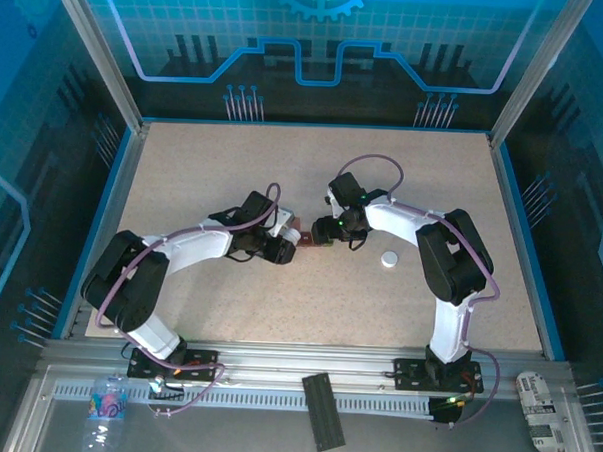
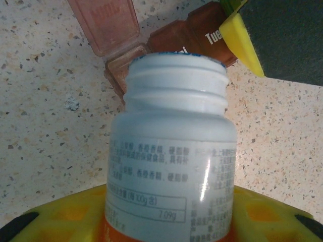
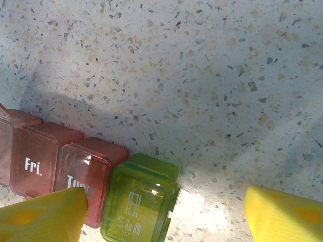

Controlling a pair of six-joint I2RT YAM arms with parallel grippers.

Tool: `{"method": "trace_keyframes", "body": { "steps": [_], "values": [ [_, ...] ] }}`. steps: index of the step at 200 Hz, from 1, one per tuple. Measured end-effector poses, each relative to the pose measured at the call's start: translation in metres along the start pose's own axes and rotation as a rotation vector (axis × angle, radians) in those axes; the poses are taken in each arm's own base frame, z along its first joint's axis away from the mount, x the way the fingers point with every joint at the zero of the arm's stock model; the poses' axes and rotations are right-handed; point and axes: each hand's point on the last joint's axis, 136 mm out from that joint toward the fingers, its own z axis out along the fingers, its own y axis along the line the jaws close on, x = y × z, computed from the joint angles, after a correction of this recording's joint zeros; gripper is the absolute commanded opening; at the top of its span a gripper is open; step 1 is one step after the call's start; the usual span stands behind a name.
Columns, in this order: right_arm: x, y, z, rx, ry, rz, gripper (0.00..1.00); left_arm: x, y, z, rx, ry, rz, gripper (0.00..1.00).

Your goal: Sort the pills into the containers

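Note:
My left gripper (image 2: 169,222) is shut on the white bottle (image 2: 171,151), which has an orange band and no cap; its open mouth points at the containers. The containers (image 2: 194,33) are a strip of dark red compartments with one lid raised (image 2: 103,25) over an open compartment (image 2: 117,70). In the right wrist view the strip shows red "Fri" (image 3: 33,161) and "Tue" (image 3: 81,174) compartments and a green "SUN" end (image 3: 139,201). My right gripper (image 3: 164,217) stands open over the green end, its left finger (image 3: 43,217) by the "Tue" lid. From above, both grippers (image 1: 279,247) (image 1: 328,230) meet at the strip (image 1: 307,238). No pills are visible.
The bottle's white cap (image 1: 389,258) lies on the speckled table in the crook of the right arm. A black strip (image 1: 323,410), a plastic water bottle (image 1: 106,408) and a white device (image 1: 542,399) sit on the near rail, off the table. Blue walls enclose the table.

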Motion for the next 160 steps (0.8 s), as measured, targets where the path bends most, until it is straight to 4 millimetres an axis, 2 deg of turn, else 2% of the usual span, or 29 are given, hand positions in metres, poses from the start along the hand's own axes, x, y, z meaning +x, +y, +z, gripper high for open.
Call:
{"method": "trace_keyframes", "body": {
  "steps": [57,160],
  "values": [
    [0.000,0.000,0.000,0.000,0.000,0.003,0.82,-0.003,0.001,0.002,0.012,0.030,-0.015,0.00],
    [0.000,0.000,0.000,0.000,0.000,0.003,0.82,0.007,0.002,0.008,0.013,0.090,-0.016,0.00]
  ]
}}
